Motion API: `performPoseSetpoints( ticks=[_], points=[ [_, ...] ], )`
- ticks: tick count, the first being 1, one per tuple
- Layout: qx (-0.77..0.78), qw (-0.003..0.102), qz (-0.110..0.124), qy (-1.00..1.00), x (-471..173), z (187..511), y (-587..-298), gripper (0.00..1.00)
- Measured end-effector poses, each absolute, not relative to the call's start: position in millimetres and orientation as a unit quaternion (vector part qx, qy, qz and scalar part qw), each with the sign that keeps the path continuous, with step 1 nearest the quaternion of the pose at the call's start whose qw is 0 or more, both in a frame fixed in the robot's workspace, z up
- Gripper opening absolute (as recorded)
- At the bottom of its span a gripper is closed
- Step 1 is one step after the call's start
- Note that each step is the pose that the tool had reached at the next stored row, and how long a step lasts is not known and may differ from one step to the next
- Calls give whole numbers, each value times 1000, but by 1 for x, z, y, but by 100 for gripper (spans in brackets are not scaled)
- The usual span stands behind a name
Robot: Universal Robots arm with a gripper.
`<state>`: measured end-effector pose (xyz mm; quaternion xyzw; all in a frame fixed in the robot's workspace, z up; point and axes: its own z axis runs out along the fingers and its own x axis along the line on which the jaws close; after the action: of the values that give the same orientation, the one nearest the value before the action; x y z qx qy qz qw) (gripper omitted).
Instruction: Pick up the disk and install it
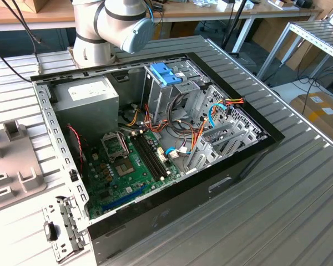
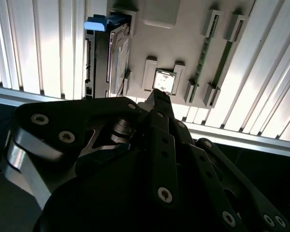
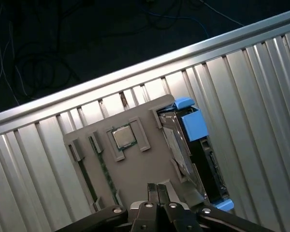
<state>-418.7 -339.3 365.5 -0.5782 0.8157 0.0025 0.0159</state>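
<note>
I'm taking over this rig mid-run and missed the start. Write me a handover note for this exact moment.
Gripper: jaws shut, holding nothing, hovering above the grey tray.
Disk: stands on edge in a slot at the tray's side, in its blue carrier; nothing is touching it.
Computer case: lies open on the table in the exterior view.
Done: nothing that shows.
Left: the disk is not yet picked up and not yet installed.

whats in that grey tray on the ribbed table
The grey tray holds the disk standing on edge in a side slot, a processor chip in a square recess and memory sticks. The hand covers one end.
</note>
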Motion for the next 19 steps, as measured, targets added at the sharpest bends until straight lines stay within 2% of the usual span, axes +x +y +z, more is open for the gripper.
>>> performPoseSetpoints(
  ticks=[19],
  points=[
    [-643, 16, 4, 766, -419, 365, -339, 11]
  ],
)
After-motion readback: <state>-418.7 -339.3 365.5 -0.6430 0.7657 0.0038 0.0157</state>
